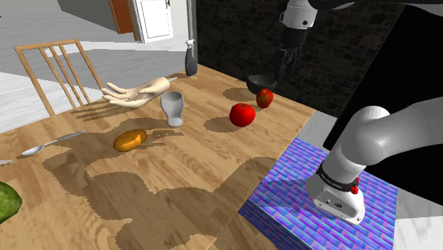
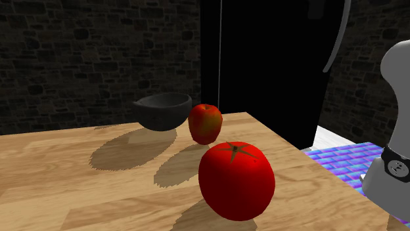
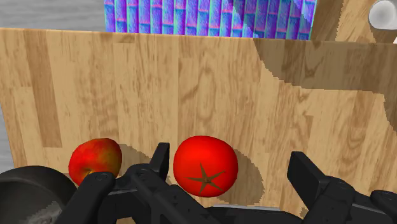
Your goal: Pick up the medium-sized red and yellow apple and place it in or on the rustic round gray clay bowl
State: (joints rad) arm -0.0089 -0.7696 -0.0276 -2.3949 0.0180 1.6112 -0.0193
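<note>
The red and yellow apple (image 1: 265, 97) stands on the wooden table (image 1: 177, 177) near its far right corner, just in front of the dark grey round bowl (image 1: 261, 83). A bigger red tomato (image 1: 242, 114) sits a little nearer. My gripper (image 1: 287, 65) hangs open well above the bowl and apple, holding nothing. In the wrist view my gripper (image 3: 234, 167) looks down on the tomato (image 3: 205, 164), which shows close to one finger; the apple (image 3: 95, 159) lies outside that finger, beside the bowl (image 3: 28, 191). The second exterior view has the bowl (image 2: 163, 110), apple (image 2: 205, 123) and tomato (image 2: 236, 180) in a row.
A white cup (image 1: 172, 108), a mannequin hand (image 1: 138, 92), a dark bottle (image 1: 190, 58), a brown bread roll (image 1: 130, 139) and a spoon (image 1: 50, 144) lie further along the table. A chair (image 1: 57, 67) stands behind. The blue-patterned stand (image 1: 319, 185) adjoins the table's edge.
</note>
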